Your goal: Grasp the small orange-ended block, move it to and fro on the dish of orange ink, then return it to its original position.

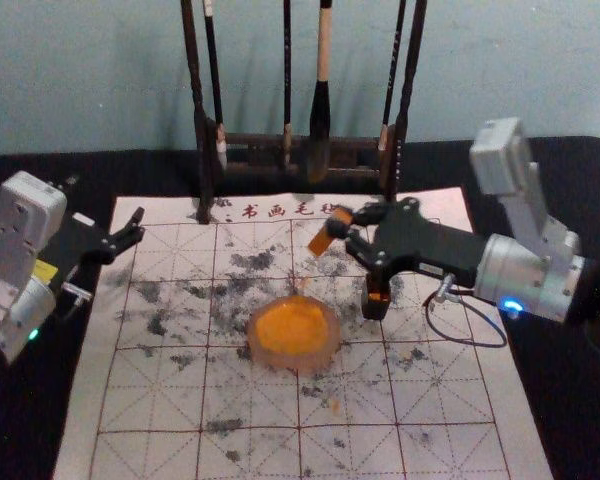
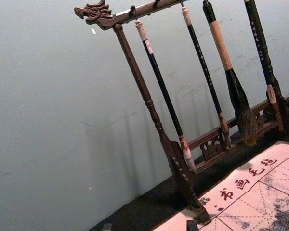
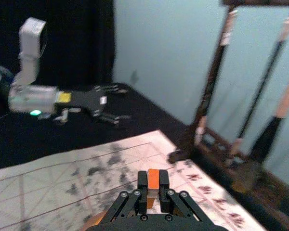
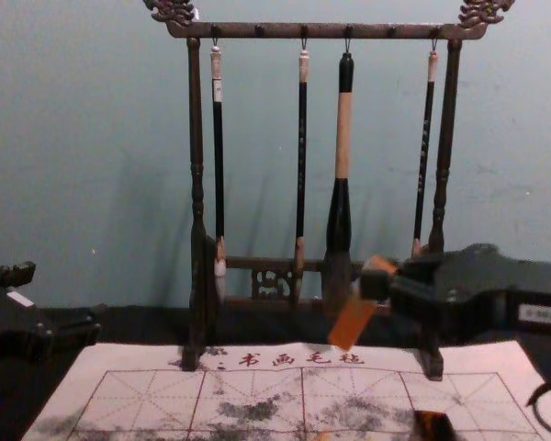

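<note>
As we face the gridded mat [image 1: 160, 455] and the brush rack [image 1: 202, 150] beyond it, we hold our left hand [image 1: 138, 224] open near the mat's far left corner. Our raised right hand [image 1: 346, 232], beyond and right of the orange ink dish [image 1: 295, 361], grasps the tilted orange block [image 1: 322, 239].

text: "书画毛毡", red characters | on: mat [image 4: 92, 390], along far edge | brush handle [image 2: 203, 65]: characters too small to read
</note>
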Robot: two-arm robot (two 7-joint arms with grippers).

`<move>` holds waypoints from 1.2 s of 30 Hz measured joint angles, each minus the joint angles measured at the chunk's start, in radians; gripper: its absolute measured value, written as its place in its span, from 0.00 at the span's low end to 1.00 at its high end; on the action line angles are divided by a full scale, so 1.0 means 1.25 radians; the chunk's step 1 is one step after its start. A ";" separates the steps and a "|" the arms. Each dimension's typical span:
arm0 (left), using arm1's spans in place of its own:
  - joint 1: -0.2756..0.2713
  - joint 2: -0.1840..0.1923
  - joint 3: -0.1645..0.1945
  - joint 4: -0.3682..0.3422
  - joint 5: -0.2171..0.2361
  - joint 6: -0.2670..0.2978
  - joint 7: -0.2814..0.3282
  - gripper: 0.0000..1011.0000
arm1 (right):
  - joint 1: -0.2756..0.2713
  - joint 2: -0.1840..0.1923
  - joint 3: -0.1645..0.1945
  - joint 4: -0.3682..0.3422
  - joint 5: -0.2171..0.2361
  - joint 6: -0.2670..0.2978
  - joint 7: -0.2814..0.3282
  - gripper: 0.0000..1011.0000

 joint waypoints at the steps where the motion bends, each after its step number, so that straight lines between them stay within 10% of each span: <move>1: 0.000 0.000 0.000 0.000 0.000 0.000 0.000 0.99 | 0.000 0.000 0.000 0.000 0.000 0.000 0.000 0.12; 14: 0.000 0.000 0.000 0.000 0.000 0.000 0.000 0.99 | 0.143 -0.016 -0.119 0.109 -0.024 0.091 0.093 0.12; 36: 0.000 0.000 0.000 0.000 0.000 0.000 0.000 0.99 | 0.210 -0.016 -0.214 0.191 -0.069 0.056 0.117 0.12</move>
